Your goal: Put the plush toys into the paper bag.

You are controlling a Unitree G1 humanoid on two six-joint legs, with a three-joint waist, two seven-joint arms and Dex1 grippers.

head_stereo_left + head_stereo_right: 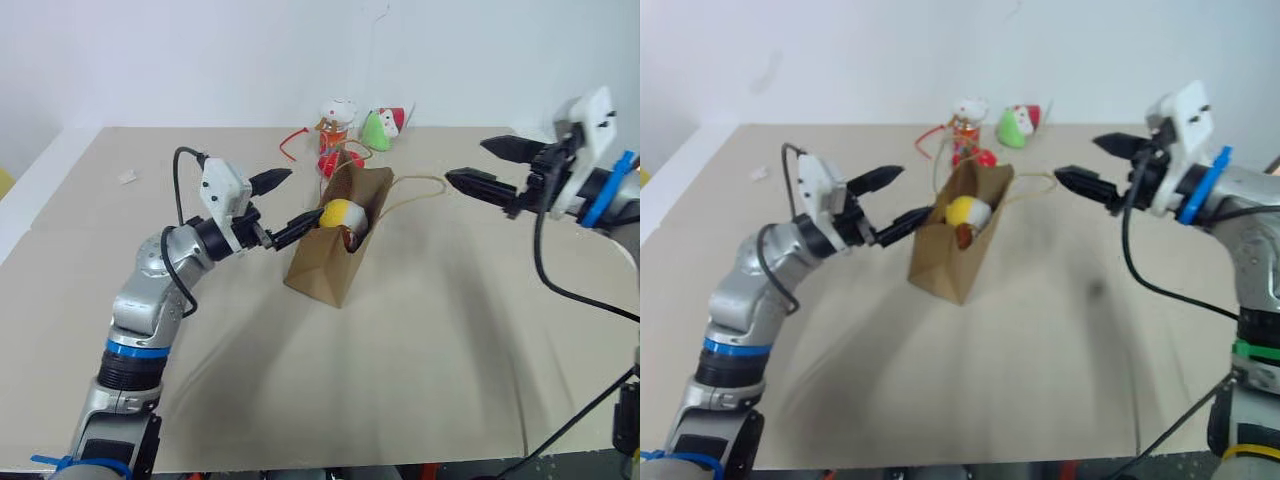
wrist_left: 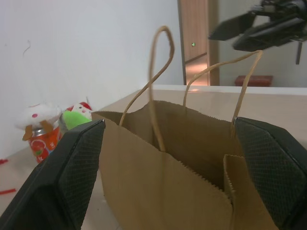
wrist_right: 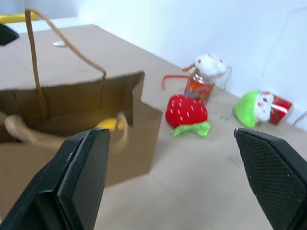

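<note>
At the middle of the table (image 1: 450, 330) I found the paper bag (image 1: 325, 265) upright with the yellow plush toy (image 1: 337, 213) in its mouth, flanked by left gripper (image 1: 282, 206) and right gripper (image 1: 490, 166), both spread wide, holding nothing.

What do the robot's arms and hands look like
Both arms are silver-grey metal with black joints and a blue band each. The left hand and right hand each have two black, tapering fingers with a fine cross-hatched inner face, mounted on a white housing at the wrist. A loose black cable loops along each arm.
</note>
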